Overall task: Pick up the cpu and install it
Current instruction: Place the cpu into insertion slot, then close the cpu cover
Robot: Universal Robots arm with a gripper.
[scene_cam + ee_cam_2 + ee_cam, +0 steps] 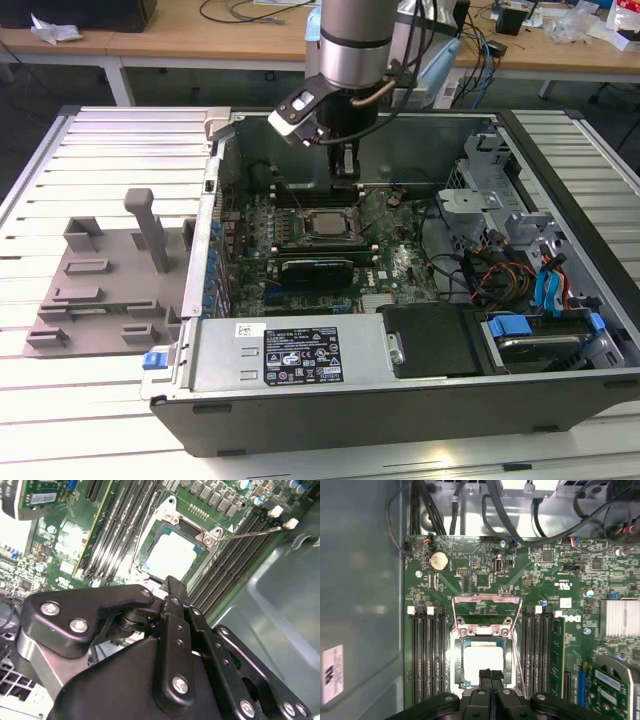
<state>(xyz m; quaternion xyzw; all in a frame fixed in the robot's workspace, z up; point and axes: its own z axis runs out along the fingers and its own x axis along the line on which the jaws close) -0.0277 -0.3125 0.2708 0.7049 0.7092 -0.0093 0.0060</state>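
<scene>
**CPU sits in its socket, closed gripper hanging over it**

The cpu (482, 657) lies flat in the motherboard socket (457, 666), directly under the gripper (490, 672). Its dull metal top faces straight up at the tool. It looks square, so it has no real long axis. Its sides run in line with the memory slots (427, 650) that flank the tool on both sides.

In both wrist views the two black fingers are pressed together with nothing between them. From the exterior view I'd say the gripper (346, 180) hangs a little above the cpu (322, 224), not touching it, though I can't be sure of the gap.

My reading is that the placing step is done or nearly so. The chip looks level inside the socket walls in the second wrist view, with the cpu (172, 557) just beyond the fingertips. The locking part looks undone, since the metal retention frame (487, 598) stands raised past the fingertips rather than folded over the chip. Any further contact calls for a light, straight-down touch, because a sideways nudge could skew the chip on its seat.

Around all this spreads the green motherboard (470, 570), inside the open computer case (300, 360).
</scene>
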